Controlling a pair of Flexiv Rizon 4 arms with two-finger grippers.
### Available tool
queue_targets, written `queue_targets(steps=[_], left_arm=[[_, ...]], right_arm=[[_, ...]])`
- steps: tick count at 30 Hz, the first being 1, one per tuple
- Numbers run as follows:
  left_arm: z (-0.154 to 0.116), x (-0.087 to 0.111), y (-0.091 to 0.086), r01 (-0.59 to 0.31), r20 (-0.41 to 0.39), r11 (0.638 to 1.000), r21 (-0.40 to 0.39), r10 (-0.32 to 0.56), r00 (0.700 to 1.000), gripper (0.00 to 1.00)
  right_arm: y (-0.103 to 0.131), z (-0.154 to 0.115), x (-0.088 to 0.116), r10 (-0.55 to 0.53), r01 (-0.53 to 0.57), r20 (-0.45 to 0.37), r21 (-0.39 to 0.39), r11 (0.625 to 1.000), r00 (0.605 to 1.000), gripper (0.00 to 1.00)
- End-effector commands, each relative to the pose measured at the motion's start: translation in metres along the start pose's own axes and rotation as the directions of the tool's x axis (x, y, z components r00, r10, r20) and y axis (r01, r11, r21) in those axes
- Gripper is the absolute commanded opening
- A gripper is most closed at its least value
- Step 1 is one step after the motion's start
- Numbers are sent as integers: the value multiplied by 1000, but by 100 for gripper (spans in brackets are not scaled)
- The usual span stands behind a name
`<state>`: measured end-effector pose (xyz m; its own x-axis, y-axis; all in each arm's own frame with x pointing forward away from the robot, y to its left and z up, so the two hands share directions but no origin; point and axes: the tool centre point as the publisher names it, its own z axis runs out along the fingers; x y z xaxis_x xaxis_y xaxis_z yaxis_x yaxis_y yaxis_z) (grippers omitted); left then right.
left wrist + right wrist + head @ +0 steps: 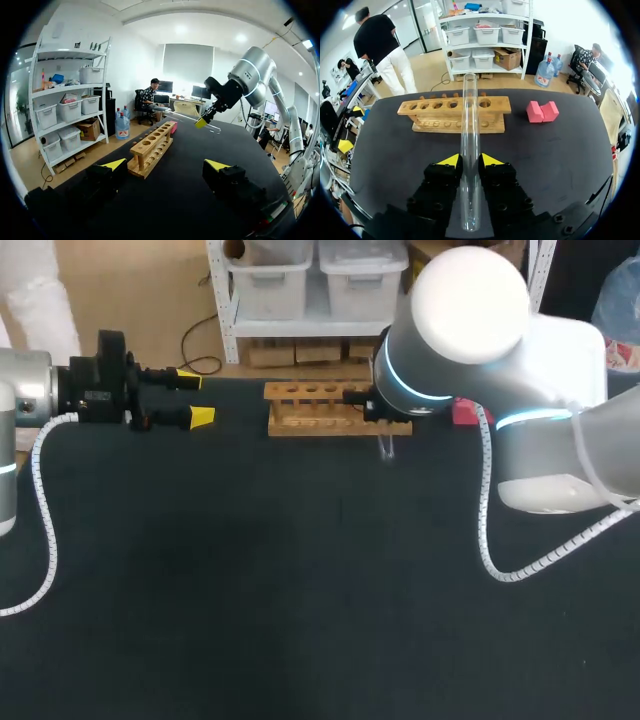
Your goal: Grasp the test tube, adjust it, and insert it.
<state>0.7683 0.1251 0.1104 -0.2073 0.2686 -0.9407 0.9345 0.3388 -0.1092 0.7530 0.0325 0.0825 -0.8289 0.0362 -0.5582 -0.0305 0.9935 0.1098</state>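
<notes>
Our right claw [470, 160] pinches the clear glass test tube [469, 135] between its yellow tips, above the black surface [545, 160], near the light wooden rack [432, 116] at the far edge. Our left claw [166, 165] is spread, near the far left corner.

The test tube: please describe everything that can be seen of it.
The test tube is a long, clear tube, glass by its look, seemingly empty. The right gripper is shut on it, pressing it from both sides. It lies nearly level in the air above the table, one end pointing toward the wooden rack, not touching it.
</notes>
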Motion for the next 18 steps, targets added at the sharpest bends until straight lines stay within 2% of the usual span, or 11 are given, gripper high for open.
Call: queue_targets(steps=[1,9,18], left_arm=[[0,1,0,-3,5,1000,-2,3,1000,100],[0,1,0,-3,5,1000,-2,3,1000,100],[0,1,0,-3,5,1000,-2,3,1000,100]], right_arm=[[3,14,-11,-6,6,-2,-1,1000,1000,0],[1,28,-21,-36,36,-1,8,999,999,0],[1,36,-23,-45,45,-16,7,999,999,0]])
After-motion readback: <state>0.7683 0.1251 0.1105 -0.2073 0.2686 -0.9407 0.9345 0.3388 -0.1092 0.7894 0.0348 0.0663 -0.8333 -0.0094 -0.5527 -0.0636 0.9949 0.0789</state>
